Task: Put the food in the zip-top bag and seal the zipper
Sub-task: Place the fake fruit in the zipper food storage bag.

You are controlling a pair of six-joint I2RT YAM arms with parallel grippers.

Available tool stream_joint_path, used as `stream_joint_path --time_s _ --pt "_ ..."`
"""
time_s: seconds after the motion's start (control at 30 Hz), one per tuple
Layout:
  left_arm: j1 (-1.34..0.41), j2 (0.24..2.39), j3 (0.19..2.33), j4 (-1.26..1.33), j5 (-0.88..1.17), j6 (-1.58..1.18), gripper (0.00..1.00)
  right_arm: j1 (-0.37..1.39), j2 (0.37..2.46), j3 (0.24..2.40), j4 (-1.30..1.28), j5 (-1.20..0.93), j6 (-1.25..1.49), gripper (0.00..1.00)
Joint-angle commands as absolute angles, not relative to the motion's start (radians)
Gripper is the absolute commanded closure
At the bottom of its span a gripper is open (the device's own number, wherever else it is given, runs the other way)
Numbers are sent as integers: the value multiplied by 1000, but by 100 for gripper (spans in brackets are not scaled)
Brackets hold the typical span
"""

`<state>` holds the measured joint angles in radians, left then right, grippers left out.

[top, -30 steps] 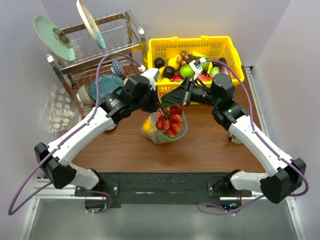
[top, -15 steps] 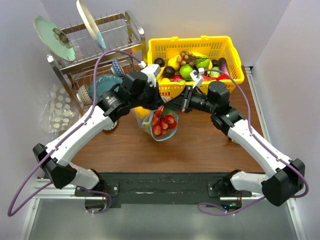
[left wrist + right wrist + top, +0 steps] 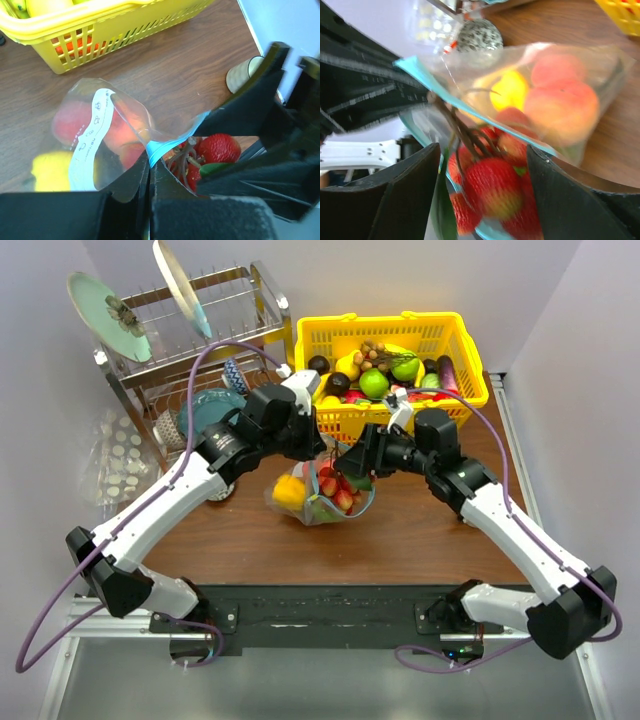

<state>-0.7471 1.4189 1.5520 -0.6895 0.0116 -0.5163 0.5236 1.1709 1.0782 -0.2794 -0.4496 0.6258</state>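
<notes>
Since needed gaping for loading, held the bag (image 3: 100, 125) by its zipper (image 3: 170, 142) in the left claw (image 3: 150, 176), clenched tight, mouth raised over the surface (image 3: 165, 65). Poised the right claw (image 3: 482, 165) at that mouth, spread wide, gripping nothing, strawberries (image 3: 490, 187) between its fingers, already beside yellow and peach pieces (image 3: 560, 100) inside.

Open zip-top bag (image 3: 318, 512) (food (image 3: 340, 498) inside).

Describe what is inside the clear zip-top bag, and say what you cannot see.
Through the zip-top bag wall you can see a yellow piece, peach-coloured pieces and a bunch of red fruits. Anything lying beneath these, and the bag's floor, is covered.
</notes>
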Motion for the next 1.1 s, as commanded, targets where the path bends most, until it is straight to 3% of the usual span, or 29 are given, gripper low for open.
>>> stream_joint_path --time_s 0.0,0.17,0.27,0.47,0.83,0.93,1.07 --pt "-742 1378 1555 -630 3 -525 100 528 1077 1117 -391 -385 555 24" --pt "-742 1368 1557 -634 5 -523 100 526 1002 1097 -445 -347 542 13" --pt "-742 1371 1563 -637 3 -520 100 526 982 1095 -480 -321 537 12" --pt "-739 1371 1571 -650 -37 -514 100 528 924 993 -476 -276 577 37" --pt "-738 1388 1597 -655 -21 -520 100 528 954 793 -296 -373 686 44" --pt "-739 1388 1603 -657 -21 -522 100 529 989 779 -295 -351 678 48" --pt "-738 1390 1601 -660 -21 -522 100 529 1019 773 -273 -353 680 62"
